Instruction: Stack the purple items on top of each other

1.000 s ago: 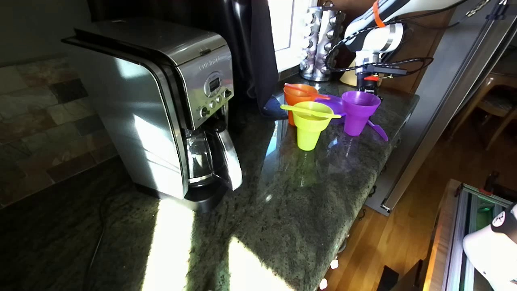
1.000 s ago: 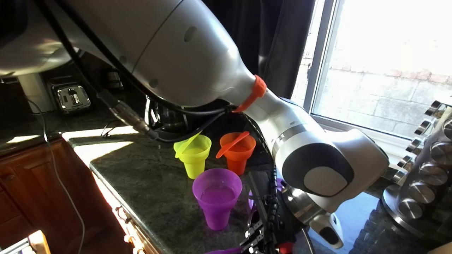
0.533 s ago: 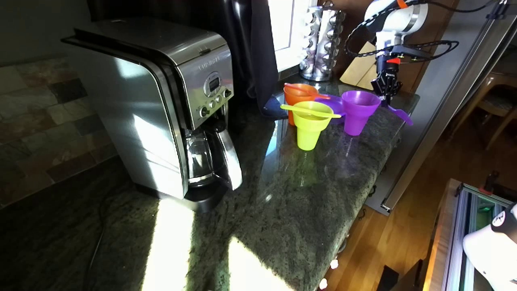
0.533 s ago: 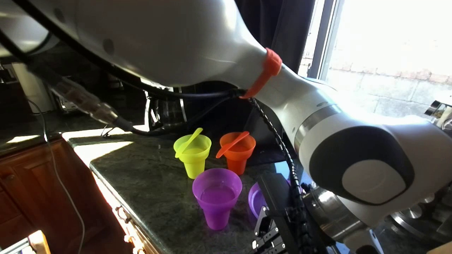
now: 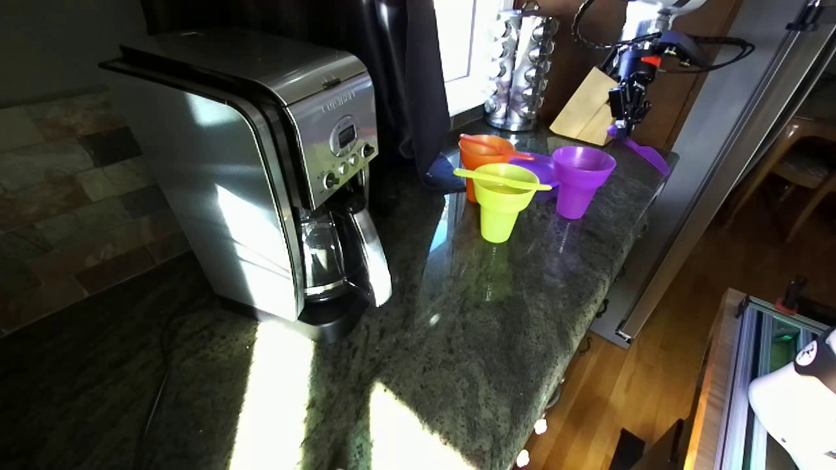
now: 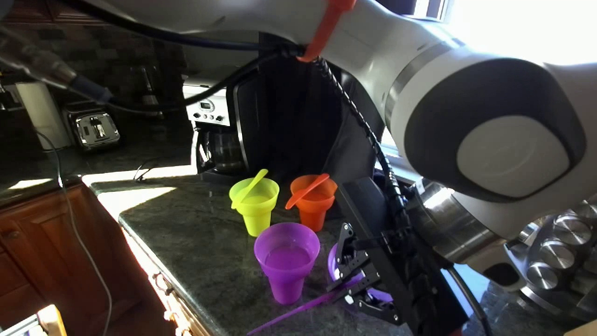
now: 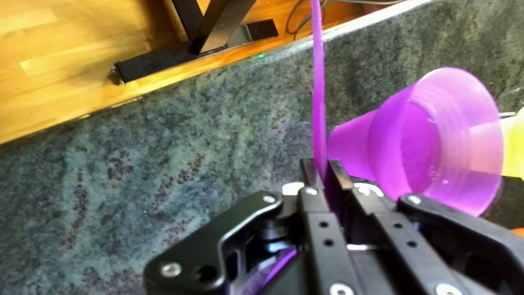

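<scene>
Lying back from the front edge of the bench (image 5: 509, 326), the purple dish (image 5: 537, 167) is probably the widest of the purple things; I suppose it is light, stiff plastic, best lifted by the rim. The purple cup (image 6: 286, 268) stands upright nearer to this edge. It should be light also, with a thin wall that may yield, so one should take it gently, below the flared top. The smallest is the purple spoon (image 7: 319, 90), pinched by the jaws above the bench; it looks slim and smooth, and could turn in the grip if it knocks the cup. In both exterior views the dish is partly hidden, behind the yellow cup (image 5: 499, 203) and the purple cup or behind the jaws, therefore its depth I cannot tell. In the wrist view the spoon shows only edge-on, with its far end cut off at the top and a part covered between the jaws.
</scene>
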Controlling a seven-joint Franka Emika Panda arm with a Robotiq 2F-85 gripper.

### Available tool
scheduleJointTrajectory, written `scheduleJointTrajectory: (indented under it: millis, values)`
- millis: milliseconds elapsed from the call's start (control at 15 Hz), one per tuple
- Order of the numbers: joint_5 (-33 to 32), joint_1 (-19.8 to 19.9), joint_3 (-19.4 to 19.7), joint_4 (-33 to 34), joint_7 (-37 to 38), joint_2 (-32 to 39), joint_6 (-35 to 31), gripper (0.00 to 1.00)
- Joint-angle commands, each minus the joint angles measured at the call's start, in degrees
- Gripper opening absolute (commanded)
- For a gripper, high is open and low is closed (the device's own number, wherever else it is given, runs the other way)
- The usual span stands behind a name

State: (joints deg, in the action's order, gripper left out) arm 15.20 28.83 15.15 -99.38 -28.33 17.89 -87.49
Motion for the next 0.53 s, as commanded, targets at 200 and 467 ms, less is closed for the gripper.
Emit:
scheduleJointTrajectory:
  millis: [200,467]
  values:
    - [5.7,-1.4,-0.6,-3.4,-5.8,-5.8,0.7,0.03]
    - [7.5,-3.3,-1.2,-3.5,-5.9,-7.0,1.9,0.03]
